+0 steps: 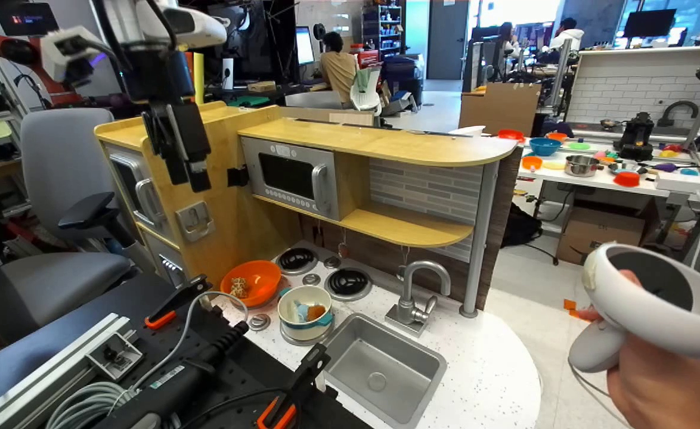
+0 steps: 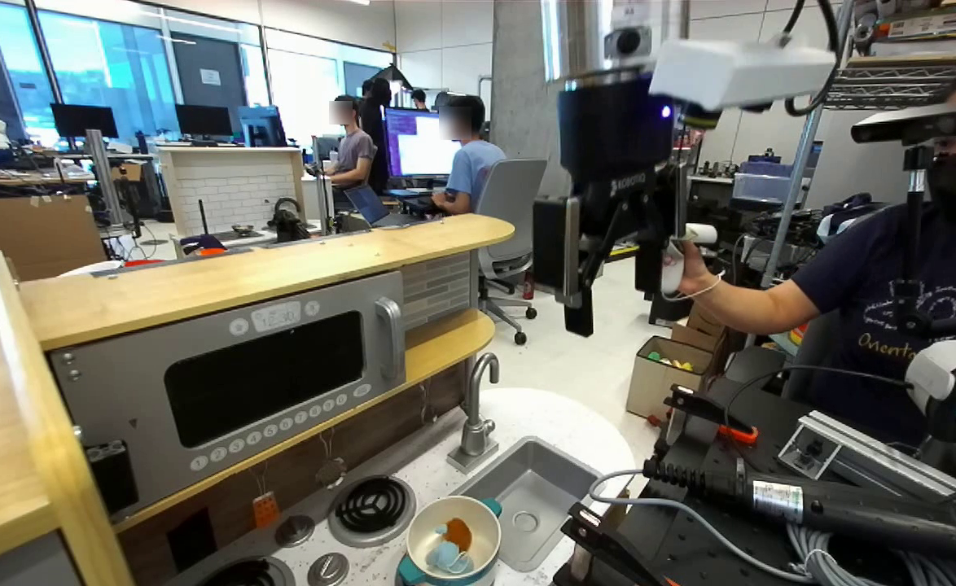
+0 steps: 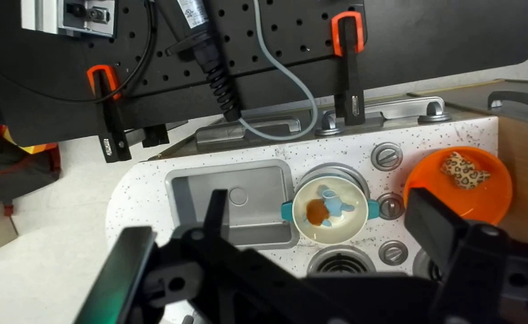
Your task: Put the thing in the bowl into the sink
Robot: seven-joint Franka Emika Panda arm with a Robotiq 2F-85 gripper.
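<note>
The thing (image 3: 464, 170) is a small, tan, dark-spotted piece. It lies inside the round orange bowl (image 3: 484, 204) in the wrist view. In an exterior view the thing (image 1: 238, 287) rests in the bowl (image 1: 266, 279) at the left of the toy counter. The bowl and thing do not show in the other exterior view. The grey metal sink also shows in the wrist view (image 3: 259, 182) and is empty. My gripper (image 3: 319, 196) is open with nothing between its fingers. In both exterior views the gripper (image 1: 189, 179) hangs high above the counter, apart from everything.
A cream pot (image 3: 329, 231) with teal handles stands between bowl and sink, holding a blue toy and a brown piece. A faucet (image 1: 412, 292) rises behind the sink. A wooden shelf with a toy microwave (image 1: 290, 176) overhangs the back. Black clamps (image 3: 349, 85) and cables line the front.
</note>
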